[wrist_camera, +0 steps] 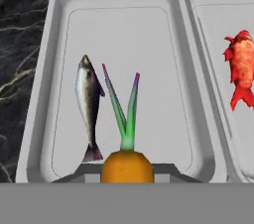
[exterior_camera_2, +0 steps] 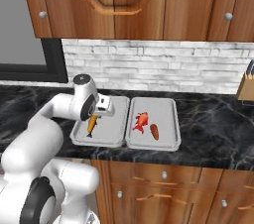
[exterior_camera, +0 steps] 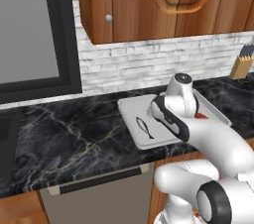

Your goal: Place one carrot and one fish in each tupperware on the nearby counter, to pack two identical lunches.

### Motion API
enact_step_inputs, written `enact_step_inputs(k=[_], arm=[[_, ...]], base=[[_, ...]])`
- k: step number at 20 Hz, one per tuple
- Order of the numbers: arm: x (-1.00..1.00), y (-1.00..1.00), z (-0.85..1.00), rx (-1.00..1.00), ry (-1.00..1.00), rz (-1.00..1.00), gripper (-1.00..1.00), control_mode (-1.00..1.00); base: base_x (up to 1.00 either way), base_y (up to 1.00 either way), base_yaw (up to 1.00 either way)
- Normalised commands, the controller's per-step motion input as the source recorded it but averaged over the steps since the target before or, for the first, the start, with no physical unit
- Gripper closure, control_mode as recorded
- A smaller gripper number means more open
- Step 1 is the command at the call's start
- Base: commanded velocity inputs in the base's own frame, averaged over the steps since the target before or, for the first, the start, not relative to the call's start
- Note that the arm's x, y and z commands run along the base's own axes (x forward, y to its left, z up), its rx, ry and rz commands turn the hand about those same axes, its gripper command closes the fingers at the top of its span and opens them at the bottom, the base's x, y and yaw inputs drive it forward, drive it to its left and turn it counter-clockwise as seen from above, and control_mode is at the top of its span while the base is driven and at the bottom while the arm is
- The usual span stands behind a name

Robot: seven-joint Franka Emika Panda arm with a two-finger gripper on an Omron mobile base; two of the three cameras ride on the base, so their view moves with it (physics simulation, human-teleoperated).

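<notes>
Item: gripper (exterior_camera_2: 94,116), jaws drawn in on the slim orange carrot (exterior_camera_2: 92,125), which hung stalk-down from it above the left tupperware (exterior_camera_2: 115,106), the stalk's tip close over the tray floor; whether the tip touched could not be told. In the hand view the carrot's orange shoulder (wrist_camera: 127,166) sat at the bottom between the fingers, with its green stalk forking out over the tray. Item: left tupperware (wrist_camera: 47,69), a shallow light-grey tray with a raised rim, standing on the black marble counter (exterior_camera_2: 208,124) and holding the dark grey fish (wrist_camera: 88,106), which lay flat on the tray floor just beside the carrot's stalk, head toward the tray's far end in the hand view. The same fish (exterior_camera: 144,127) showed in the left base view near the tray's front part, with the tray (exterior_camera: 130,109) partly hidden behind the arm. Item: right tupperware (exterior_camera_2: 166,141), set touching or just beside the left one along their long sides, holding the red fish (exterior_camera_2: 141,121) and the stubby red-orange carrot (exterior_camera_2: 155,131), the two lying near each other and apart. The red fish (wrist_camera: 243,67) also appeared at the right edge of the hand view, in its tray (wrist_camera: 208,0). Item: knife block (exterior_camera_2: 246,89), standing on the counter well apart to the right, against the white brick backsplash (exterior_camera_2: 158,67). Item: brown wooden cabinets (exterior_camera_2: 149,0) above the counter.
</notes>
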Motion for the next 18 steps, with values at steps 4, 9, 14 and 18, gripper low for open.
enact_step_inputs(k=[4, 9, 14, 18], arm=[[0.41, 0.00, -0.37, 0.00, 0.00, 0.00, 1.00, -1.00], [0.45, 0.00, -0.32, 0.00, 0.05, 0.00, 1.00, -1.00], [0.54, 0.03, -0.35, 0.00, 0.06, 0.00, 1.00, -1.00], [0.66, 0.03, -0.31, 0.00, 0.08, 0.00, -1.00, -1.00]], base=[[0.00, 0.00, 0.00], [0.00, 0.00, 0.00], [0.00, 0.00, 0.00], [0.00, 0.00, 0.00]])
